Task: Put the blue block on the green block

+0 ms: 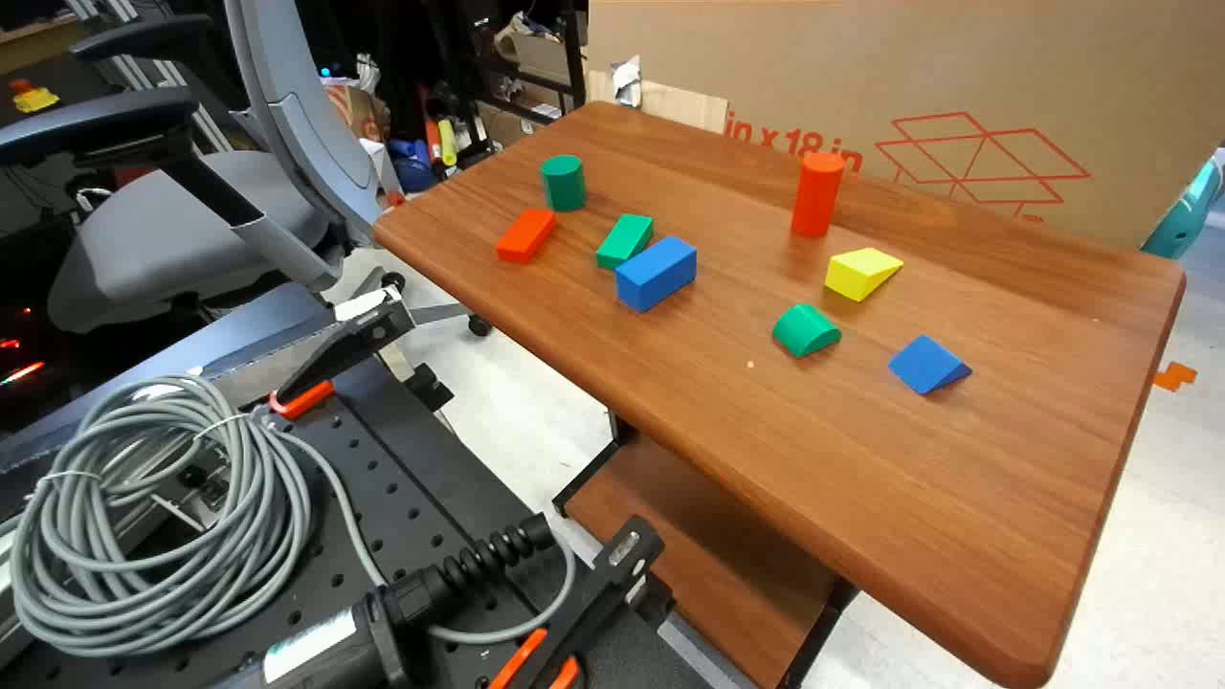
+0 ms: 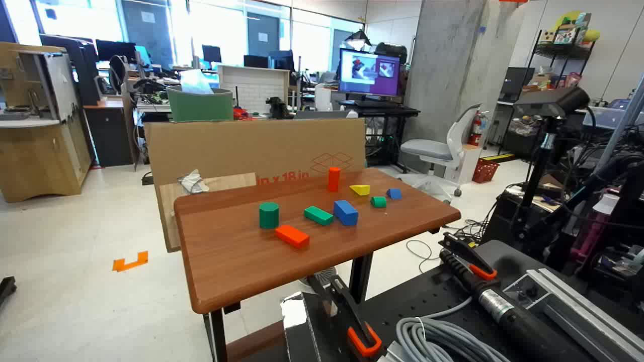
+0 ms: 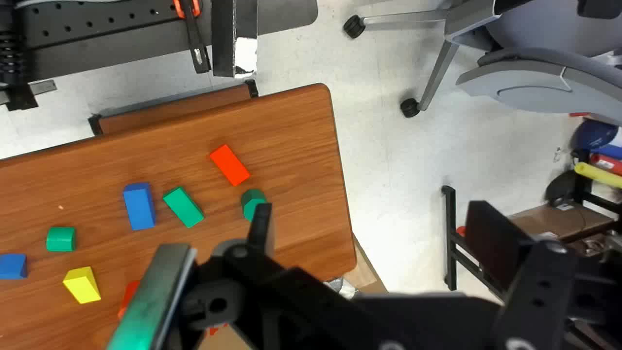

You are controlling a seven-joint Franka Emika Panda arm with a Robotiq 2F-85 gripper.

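Cardboard (image 1: 861,67), red print "in x 18 in", wood-grain table (image 1: 861,450), blue rectangular block (image 1: 657,275), upright green cylinder (image 1: 564,184), jaws released, spread wide

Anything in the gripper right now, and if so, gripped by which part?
Nothing is held: in the wrist view the gripper stands wide open and empty. The larger blue block lies on the table.

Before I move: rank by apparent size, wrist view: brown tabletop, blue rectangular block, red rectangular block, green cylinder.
Brown tabletop
Blue rectangular block
Red rectangular block, green cylinder: too close to rank; the latter is partly behind the hand.
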